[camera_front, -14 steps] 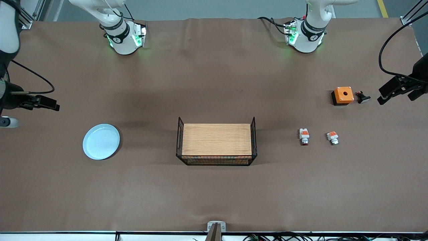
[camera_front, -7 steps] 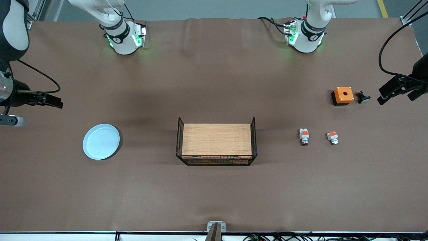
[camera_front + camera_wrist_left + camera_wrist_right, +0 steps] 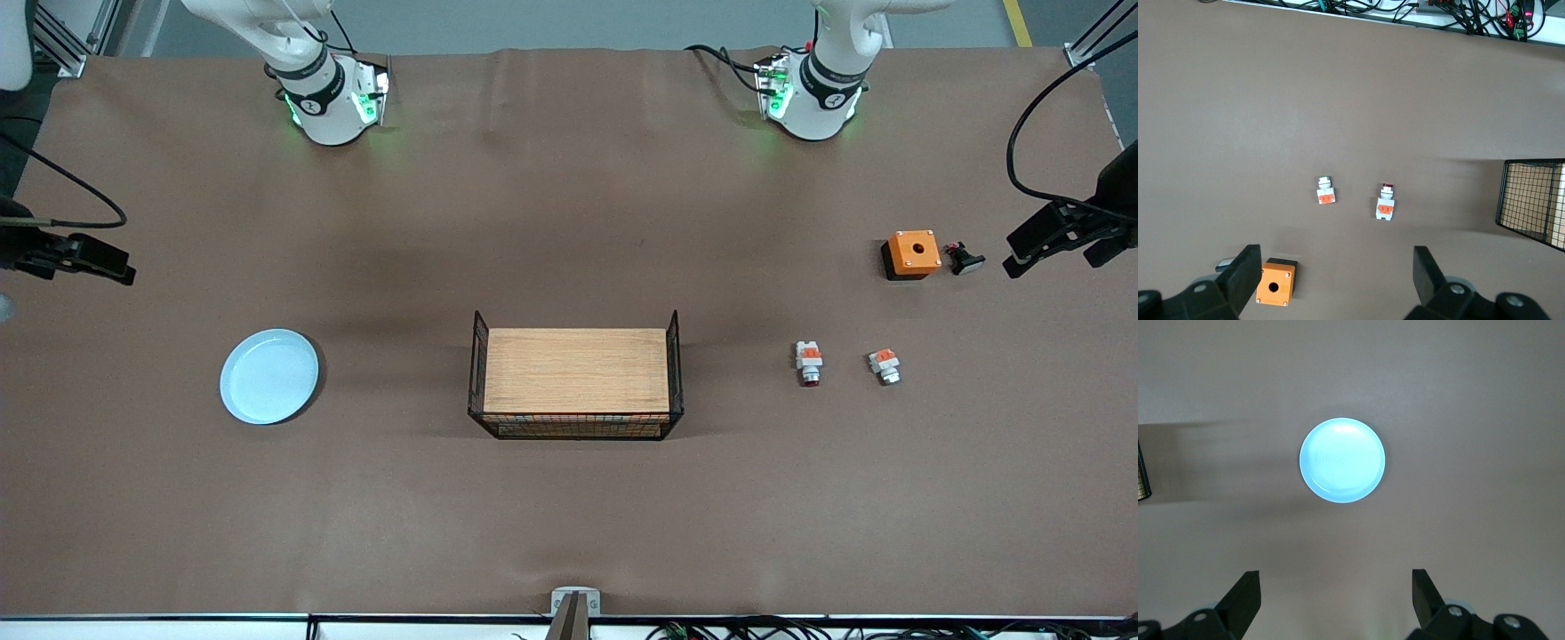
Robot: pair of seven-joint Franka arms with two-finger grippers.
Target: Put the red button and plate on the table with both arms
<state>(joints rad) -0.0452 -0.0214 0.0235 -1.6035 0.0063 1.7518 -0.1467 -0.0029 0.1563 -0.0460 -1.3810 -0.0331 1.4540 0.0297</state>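
Reaching down for either piece from here carries its own risk, since both grippers hang high over the brown surface [image 3: 569,516] with jaws spread wide and nothing between them. Nearest the front camera lie the plate [image 3: 268,376], toward the right arm's end, and the red button [image 3: 809,363], toward the left arm's end, each resting on the cloth and well apart from the wire rack [image 3: 576,378] between them. The right gripper [image 3: 1335,597] looks straight down at the plate [image 3: 1342,460], which sits ahead of its open jaws; the plate is shallow and glossy, so I judge that a pinch on its thin rim could slip or scrape the cloth. The left gripper [image 3: 1337,273] looks down on the red button [image 3: 1385,203], but just beside that sits a near twin with a pale tip [image 3: 1325,191], and a small aiming error would likely take the wrong one. Farther from the camera, right by the left jaws, the orange box [image 3: 1276,283] and a black button [image 3: 965,259] could be knocked on the descent.
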